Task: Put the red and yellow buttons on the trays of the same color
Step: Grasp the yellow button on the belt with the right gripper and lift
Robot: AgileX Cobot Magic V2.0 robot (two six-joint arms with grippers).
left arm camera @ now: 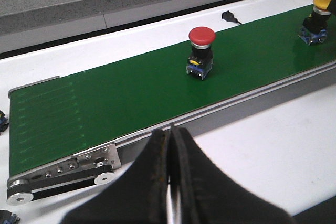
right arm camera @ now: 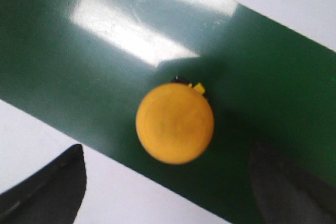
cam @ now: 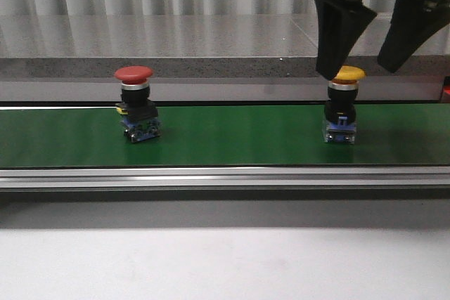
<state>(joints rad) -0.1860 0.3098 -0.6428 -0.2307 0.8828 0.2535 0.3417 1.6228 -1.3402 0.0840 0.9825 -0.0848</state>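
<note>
I see a long green belt (cam: 225, 135) stretched flat across the table in front of me, smooth and a little shiny, with silver metal rails along its edges and small rollers at one end. My right gripper (cam: 367, 64) hangs over the right part of the belt with its two black fingers spread wide apart, and it holds nothing and touches nothing. The yellow button (cam: 342, 107) stands upright on the belt right under that open gap, with one finger on each side of it but not touching it. From above, its top is a round, smooth yellow cap like a mushroom, and below it there is a black body and a small blue block at the bottom. The red button (cam: 135, 105) stands upright on the left part of the belt, well apart from the yellow one, and it has the same shape with a round red cap, a silver ring, a black middle and a blue bottom. My left gripper (left arm camera: 169, 145) has its black fingers pressed together with nothing between them, and it is off the belt, over the white table (cam: 225, 265).
</note>
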